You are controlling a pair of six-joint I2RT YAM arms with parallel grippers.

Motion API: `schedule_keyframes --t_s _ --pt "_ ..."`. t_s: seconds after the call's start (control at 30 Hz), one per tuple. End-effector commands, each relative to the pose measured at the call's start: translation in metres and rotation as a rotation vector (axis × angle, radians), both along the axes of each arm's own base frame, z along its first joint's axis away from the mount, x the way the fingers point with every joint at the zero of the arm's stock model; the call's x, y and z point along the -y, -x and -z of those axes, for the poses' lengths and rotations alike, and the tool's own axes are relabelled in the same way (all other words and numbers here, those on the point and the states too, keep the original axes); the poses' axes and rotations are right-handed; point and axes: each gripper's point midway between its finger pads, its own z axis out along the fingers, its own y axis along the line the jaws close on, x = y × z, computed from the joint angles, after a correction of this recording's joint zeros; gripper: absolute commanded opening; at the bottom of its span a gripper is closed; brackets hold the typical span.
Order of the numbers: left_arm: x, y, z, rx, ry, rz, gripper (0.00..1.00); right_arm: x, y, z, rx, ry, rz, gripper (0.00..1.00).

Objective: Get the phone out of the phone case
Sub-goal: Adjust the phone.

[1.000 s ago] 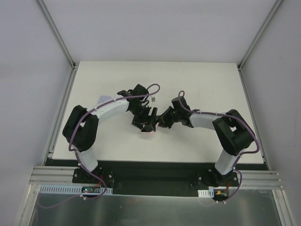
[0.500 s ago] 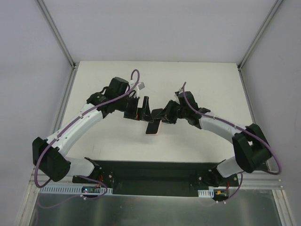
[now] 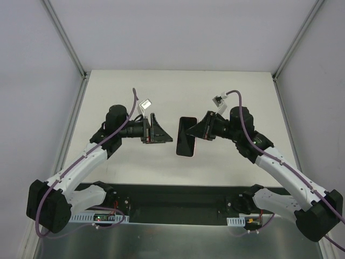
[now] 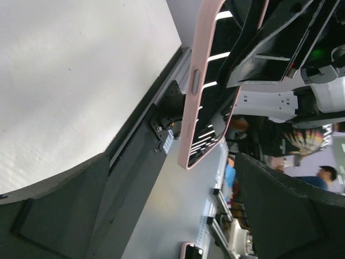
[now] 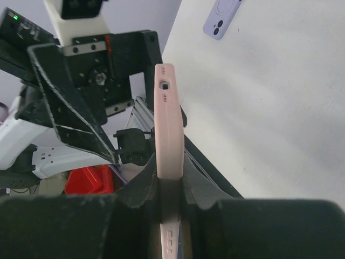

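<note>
The phone [image 3: 186, 135], dark screen up, sits inside its pink case [image 3: 186, 155] and hangs in the air over the middle of the table. My right gripper [image 3: 198, 132] is shut on its right long edge. From the right wrist the case [image 5: 164, 118] shows edge-on, pinched between both fingers [image 5: 171, 186]. My left gripper [image 3: 161, 131] stands open a little to the left of the phone, touching nothing. From the left wrist the cased phone [image 4: 197, 91] floats beyond my open jaws [image 4: 172, 216], with the right gripper's black fingers [image 4: 269, 48] on it.
A lavender phone-shaped thing [image 5: 223, 19] with a camera cut-out lies flat on the white table [image 3: 226, 91], seen only from the right wrist. The black base rail [image 3: 178, 197] runs along the near edge. Grey walls close in the sides.
The arms have drawn apart. My left gripper opened wide and moved up. My right gripper closed on the cased phone, lifted it and turned its screen upward.
</note>
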Motion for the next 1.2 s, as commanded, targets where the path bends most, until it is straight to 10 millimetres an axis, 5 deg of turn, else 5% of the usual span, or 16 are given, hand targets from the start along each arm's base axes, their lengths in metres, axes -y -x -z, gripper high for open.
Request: schedule_keyframes --t_s 0.0,0.3,0.6,0.83,1.07,1.17 --pt "0.012 0.013 -0.036 0.066 0.246 0.106 0.99 -0.007 -0.008 -0.03 0.054 -0.12 0.021 0.01" --pt "0.024 0.023 -0.042 0.061 0.286 0.164 0.98 -0.022 -0.024 -0.036 0.029 -0.21 0.056 0.01" --pt "0.027 0.025 -0.046 -0.004 0.362 0.208 0.85 -0.039 -0.033 -0.047 -0.015 -0.37 0.038 0.02" --pt "0.026 0.022 -0.054 0.013 0.389 0.184 0.55 -0.044 -0.036 -0.038 -0.02 -0.362 0.029 0.01" --pt "0.026 0.019 -0.049 -0.041 0.425 0.157 0.01 -0.035 -0.029 -0.019 0.035 -0.142 0.051 0.01" --pt "0.027 0.019 -0.048 -0.027 0.425 0.163 0.0 -0.02 -0.03 -0.015 0.039 -0.057 0.103 0.1"
